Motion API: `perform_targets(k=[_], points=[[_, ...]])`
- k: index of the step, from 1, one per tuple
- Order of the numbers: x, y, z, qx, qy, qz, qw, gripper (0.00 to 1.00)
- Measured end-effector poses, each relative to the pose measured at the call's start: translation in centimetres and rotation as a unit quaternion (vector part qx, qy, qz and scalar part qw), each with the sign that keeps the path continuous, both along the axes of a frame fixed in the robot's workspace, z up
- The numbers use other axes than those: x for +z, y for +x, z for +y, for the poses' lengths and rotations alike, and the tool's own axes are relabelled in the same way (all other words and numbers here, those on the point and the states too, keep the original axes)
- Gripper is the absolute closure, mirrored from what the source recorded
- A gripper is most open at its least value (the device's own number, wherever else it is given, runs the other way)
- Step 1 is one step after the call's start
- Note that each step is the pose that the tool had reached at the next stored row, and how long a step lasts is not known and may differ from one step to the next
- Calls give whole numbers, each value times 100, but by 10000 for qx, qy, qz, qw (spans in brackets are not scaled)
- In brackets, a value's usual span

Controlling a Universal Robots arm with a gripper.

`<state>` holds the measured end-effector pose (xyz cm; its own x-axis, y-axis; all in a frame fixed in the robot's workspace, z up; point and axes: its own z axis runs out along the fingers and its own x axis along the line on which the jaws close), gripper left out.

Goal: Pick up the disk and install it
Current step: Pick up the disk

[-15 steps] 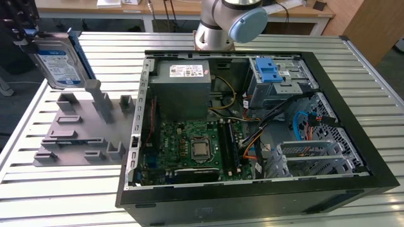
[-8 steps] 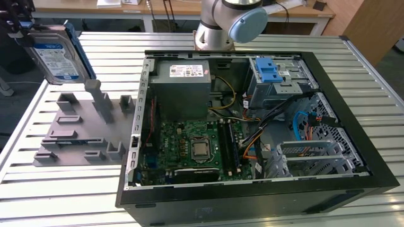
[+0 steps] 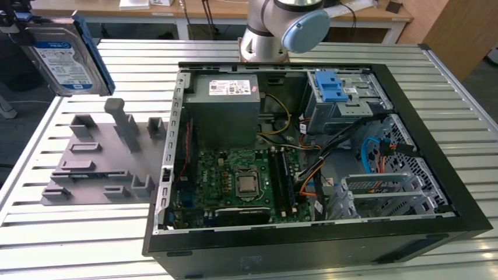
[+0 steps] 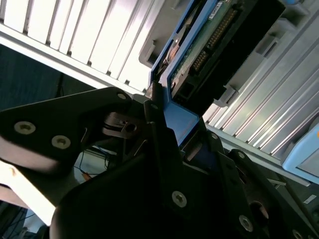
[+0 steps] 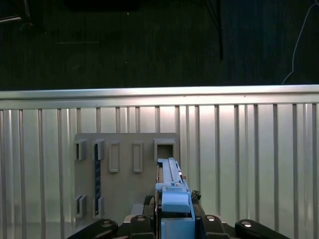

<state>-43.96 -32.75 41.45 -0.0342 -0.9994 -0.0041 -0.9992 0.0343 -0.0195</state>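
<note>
The disk point(image 3: 66, 55), a silver hard drive with a white-and-blue label in a blue carrier, hangs upright in the air at the exterior view's upper left. It is above the grey fixture plate point(image 3: 93, 163). My gripper point(image 3: 17, 23) holds it from the side nearest that view's left edge. In the second wrist view the black fingers point(image 4: 157, 117) clamp the blue carrier's end, and the disk point(image 4: 209, 40) shows its circuit-board side. In the first wrist view the disk point(image 5: 172, 181) stands edge-on in my gripper point(image 5: 175, 221), over the fixture plate point(image 5: 124, 194).
An open computer case point(image 3: 435, 233) lies on the slatted metal table point(image 3: 78, 245), with motherboard, power supply point(image 3: 225, 111) and a drive cage carrying a blue latch point(image 3: 332, 88). The arm's base point(image 3: 280, 29) stands behind the case. The table's far edge point(image 5: 159, 93) borders a dark drop.
</note>
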Motion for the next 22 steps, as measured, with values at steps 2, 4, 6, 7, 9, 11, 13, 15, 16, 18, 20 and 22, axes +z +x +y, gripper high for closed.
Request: perform_targets(k=[2,4,6,7,9,11,13,15,16,18,20,22], points=[[56,0,0,0,0,-2,10000,64],[109,0,0,0,0,-5,10000,64],[161,0,0,0,0,-8,10000,64],[188,0,0,0,0,-9,10000,64],[240,0,0,0,0,-12,10000,64],[302,0,0,0,0,-14,10000,64],[358,0,0,0,0,-17,10000,64],[415,0,0,0,0,-19,10000,64],[447,0,0,0,0,-20,10000,64],[509,0,0,0,0,-22,10000,64],[568,0,0,0,0,-24,10000,64],[626,0,0,0,0,-26,10000,64]])
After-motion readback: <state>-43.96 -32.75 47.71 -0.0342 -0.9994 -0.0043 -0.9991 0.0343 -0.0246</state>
